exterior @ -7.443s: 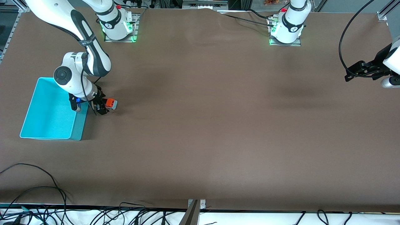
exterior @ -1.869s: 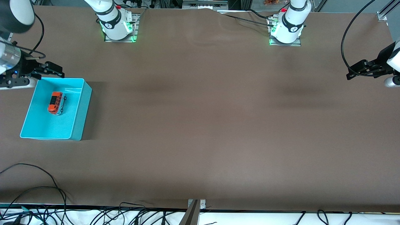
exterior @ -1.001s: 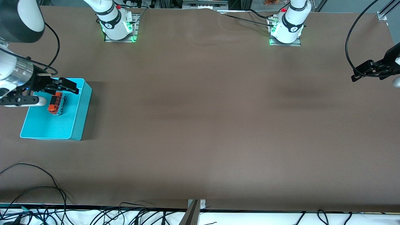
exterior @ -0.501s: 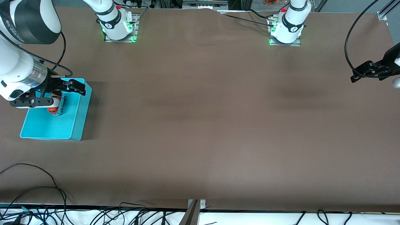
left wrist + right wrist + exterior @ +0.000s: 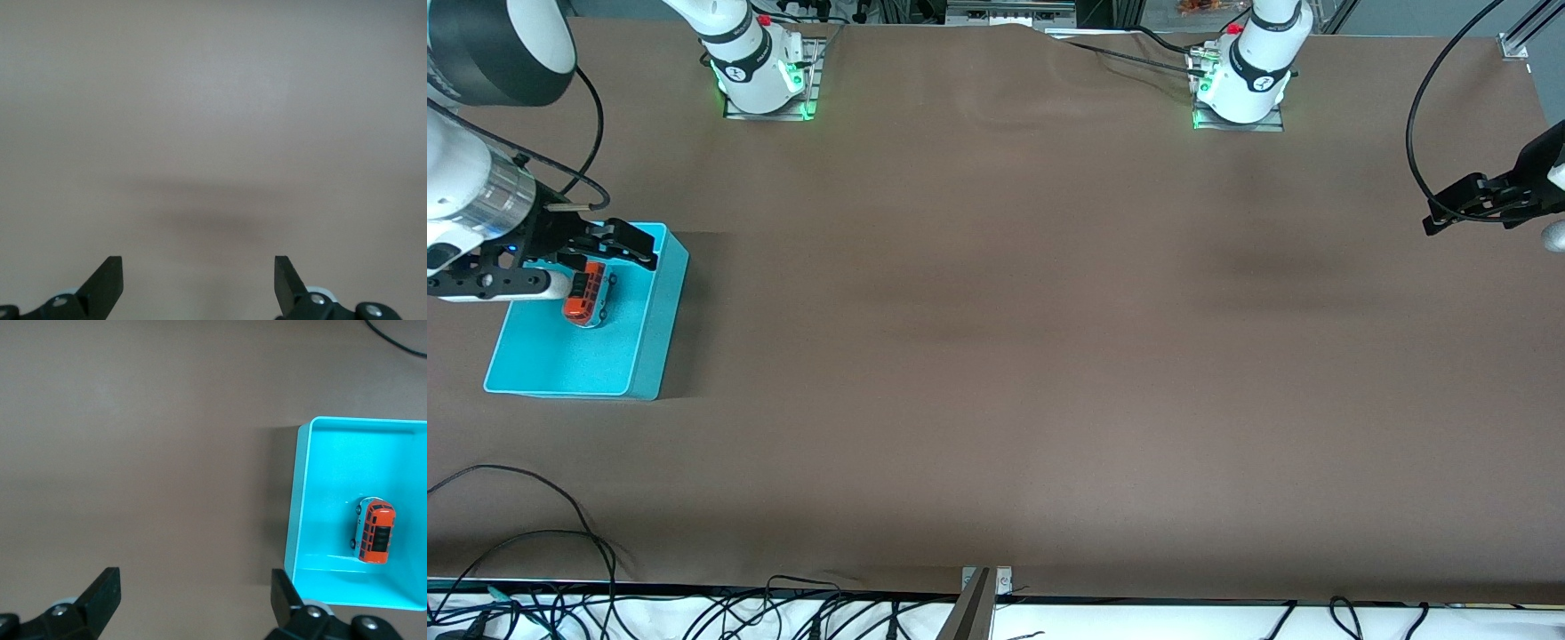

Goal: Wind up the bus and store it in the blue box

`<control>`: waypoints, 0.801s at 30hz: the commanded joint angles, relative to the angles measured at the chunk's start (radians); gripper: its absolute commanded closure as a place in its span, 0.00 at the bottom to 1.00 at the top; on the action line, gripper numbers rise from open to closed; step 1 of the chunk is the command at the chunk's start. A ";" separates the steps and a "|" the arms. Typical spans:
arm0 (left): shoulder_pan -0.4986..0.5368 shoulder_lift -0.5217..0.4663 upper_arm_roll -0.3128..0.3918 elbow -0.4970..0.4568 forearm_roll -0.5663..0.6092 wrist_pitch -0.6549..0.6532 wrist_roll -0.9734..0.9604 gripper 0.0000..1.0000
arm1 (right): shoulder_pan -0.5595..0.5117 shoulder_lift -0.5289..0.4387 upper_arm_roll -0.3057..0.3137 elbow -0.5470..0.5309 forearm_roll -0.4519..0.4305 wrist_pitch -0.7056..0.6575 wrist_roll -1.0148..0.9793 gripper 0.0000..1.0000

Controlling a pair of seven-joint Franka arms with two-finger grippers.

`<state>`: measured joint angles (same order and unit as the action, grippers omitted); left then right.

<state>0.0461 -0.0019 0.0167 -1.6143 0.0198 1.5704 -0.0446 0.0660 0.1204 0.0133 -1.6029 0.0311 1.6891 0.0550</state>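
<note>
Orange bus point(image 5: 588, 297) lies in the blue box point(image 5: 645, 356); right end effector point(image 5: 574, 258) hangs released above it, left end effector point(image 5: 1467, 206) waits released over the table point(image 5: 996, 356).

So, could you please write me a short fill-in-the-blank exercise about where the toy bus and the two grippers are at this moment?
1. The orange toy bus lies inside the ____ box.
2. The right gripper hangs over the box with its jaws ____.
3. The left gripper, open, holds ____ over the left arm's end of the table.

Missing words: blue; open; nothing
</note>
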 commanded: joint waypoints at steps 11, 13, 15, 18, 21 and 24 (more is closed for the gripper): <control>0.005 0.019 0.000 0.037 -0.011 -0.021 -0.015 0.00 | 0.008 0.005 -0.007 0.027 0.015 -0.042 -0.001 0.00; 0.005 0.019 0.000 0.037 -0.011 -0.021 -0.015 0.00 | 0.008 0.004 -0.007 0.027 0.015 -0.043 0.000 0.00; 0.005 0.019 0.000 0.037 -0.011 -0.021 -0.015 0.00 | 0.006 0.004 -0.007 0.027 0.015 -0.043 -0.004 0.00; 0.005 0.019 0.000 0.037 -0.011 -0.021 -0.015 0.00 | 0.006 0.004 -0.009 0.027 0.015 -0.045 -0.004 0.00; 0.005 0.019 0.000 0.037 -0.011 -0.021 -0.015 0.00 | 0.006 0.002 -0.009 0.027 0.015 -0.045 -0.004 0.00; 0.006 0.019 0.000 0.037 -0.011 -0.021 -0.014 0.00 | 0.006 0.004 -0.009 0.027 0.015 -0.045 -0.003 0.00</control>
<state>0.0479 -0.0018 0.0170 -1.6143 0.0197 1.5704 -0.0518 0.0665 0.1216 0.0131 -1.5940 0.0313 1.6677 0.0549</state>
